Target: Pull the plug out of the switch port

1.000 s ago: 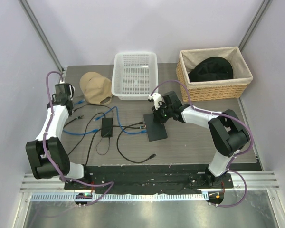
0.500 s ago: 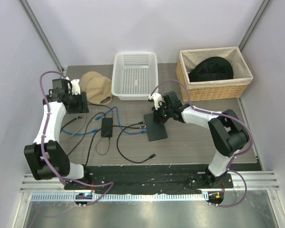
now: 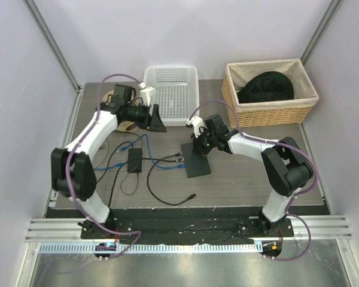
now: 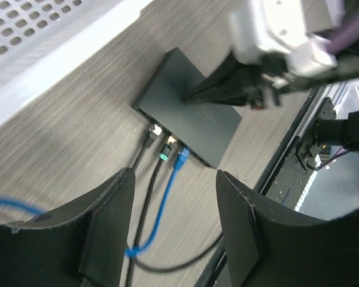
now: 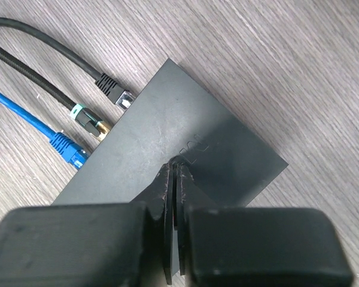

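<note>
The switch (image 5: 167, 119) is a flat matte-black box lying mid-table (image 3: 197, 162). Three plugs sit side by side in its left edge: a black plug (image 5: 115, 89), a green-and-gold plug (image 5: 88, 121) and a blue plug (image 5: 67, 148). My right gripper (image 5: 176, 166) is shut, its tips resting on the switch's top face with nothing between them. My left gripper (image 4: 173, 233) is open and empty. It hovers above the table left of the switch, beside the white basket, and looks down on the three plugs (image 4: 166, 149). In the top view it hangs at the basket's near left corner (image 3: 157, 124).
A white perforated basket (image 3: 170, 89) stands at the back centre. At the back right a wicker basket (image 3: 269, 110) holds a dark item. A tan cap (image 3: 127, 125) lies partly under the left arm. A black adapter brick (image 3: 134, 160) and loose black and blue cables lie left of the switch.
My left arm has swung from the far left edge rightward to the basket's corner, and its jaws have opened. My right gripper stays shut on the switch's top.
</note>
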### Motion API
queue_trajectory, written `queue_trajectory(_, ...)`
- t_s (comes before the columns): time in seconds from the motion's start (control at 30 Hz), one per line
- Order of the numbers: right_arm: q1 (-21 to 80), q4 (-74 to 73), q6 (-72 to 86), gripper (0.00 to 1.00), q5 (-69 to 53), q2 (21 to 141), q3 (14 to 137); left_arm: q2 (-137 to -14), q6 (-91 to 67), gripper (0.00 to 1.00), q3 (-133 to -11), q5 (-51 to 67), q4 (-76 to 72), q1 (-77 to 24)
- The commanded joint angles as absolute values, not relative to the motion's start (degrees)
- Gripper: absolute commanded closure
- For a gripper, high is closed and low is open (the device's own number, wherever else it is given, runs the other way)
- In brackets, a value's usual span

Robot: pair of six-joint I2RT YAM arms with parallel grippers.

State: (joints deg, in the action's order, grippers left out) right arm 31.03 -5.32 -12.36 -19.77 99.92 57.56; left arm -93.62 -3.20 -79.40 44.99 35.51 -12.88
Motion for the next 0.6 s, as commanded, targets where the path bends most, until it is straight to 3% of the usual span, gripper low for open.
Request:
queue_trajectory(0.0, 31.2, -10.1, -14.2, 0.99, -20.3, 100.8, 57.7, -102.7, -4.4, 0.39, -82.9, 43.8, 33.0, -15.6)
queue_trajectory(0.37, 31.2, -11.2, -14.3, 0.99, -17.8, 94.6, 50.5, -109.1, -6.4, 0.40, -81.5, 29.0, 27.2, -24.2)
queue_trajectory(0.57, 31.2, -11.1, -14.6, 0.99, -18.1, 95.5, 51.2, -112.8, -4.9, 0.43, -83.0, 30.0, 28.7, -24.3)
